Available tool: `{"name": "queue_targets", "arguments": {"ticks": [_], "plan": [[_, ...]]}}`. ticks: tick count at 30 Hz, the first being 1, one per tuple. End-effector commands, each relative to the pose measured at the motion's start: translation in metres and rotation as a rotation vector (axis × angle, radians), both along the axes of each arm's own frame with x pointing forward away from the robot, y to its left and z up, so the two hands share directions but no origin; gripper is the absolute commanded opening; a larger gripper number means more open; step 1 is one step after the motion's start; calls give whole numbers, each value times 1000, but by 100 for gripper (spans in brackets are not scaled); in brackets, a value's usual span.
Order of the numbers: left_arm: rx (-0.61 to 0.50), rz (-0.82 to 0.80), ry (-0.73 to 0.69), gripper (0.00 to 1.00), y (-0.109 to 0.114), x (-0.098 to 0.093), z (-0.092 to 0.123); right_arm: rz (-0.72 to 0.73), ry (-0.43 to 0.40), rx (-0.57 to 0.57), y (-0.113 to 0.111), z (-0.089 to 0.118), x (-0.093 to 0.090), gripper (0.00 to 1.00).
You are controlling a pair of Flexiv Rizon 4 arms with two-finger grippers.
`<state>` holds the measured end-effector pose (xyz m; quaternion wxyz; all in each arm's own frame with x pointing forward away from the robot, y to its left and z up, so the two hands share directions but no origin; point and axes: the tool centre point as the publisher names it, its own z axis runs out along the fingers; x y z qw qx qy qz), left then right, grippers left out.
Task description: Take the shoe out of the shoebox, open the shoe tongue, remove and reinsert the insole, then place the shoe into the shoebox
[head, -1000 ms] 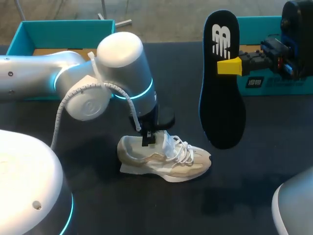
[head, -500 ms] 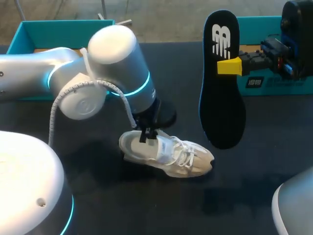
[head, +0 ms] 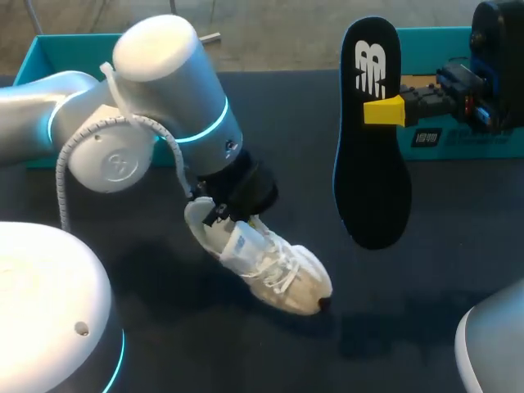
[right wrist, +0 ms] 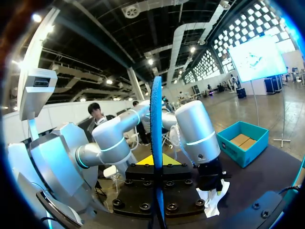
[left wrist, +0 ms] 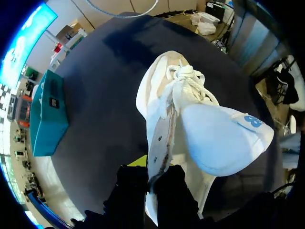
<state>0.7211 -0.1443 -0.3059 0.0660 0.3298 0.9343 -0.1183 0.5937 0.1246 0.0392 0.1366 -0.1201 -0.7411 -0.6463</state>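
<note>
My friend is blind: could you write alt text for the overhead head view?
The left gripper grips a white shoe at its opening, tilted toe-down over the dark table. The right gripper holds a black insole upright in the air.

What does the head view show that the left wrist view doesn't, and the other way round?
Only the head view shows the black insole, held upright in the right hand, away from the white shoe, and the left arm reaching in. Only the left wrist view shows the eyelet strip pinched in the left hand. Both show the shoe gripped by the left hand, with the dark table beneath.
</note>
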Motion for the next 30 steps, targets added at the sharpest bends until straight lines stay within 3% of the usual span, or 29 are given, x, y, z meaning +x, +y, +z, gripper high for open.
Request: {"name": "queue_targets", "arguments": {"ticks": [1, 15, 30], "plan": [[7, -124, -22, 0, 7, -9, 12, 4, 2, -3, 3, 0, 3, 0], [39, -555, -85, 0, 3, -42, 7, 4, 2, -3, 3, 0, 3, 0], [56, -687, -76, 0, -12, -59, -1, 4, 2, -3, 3, 0, 3, 0]]}}
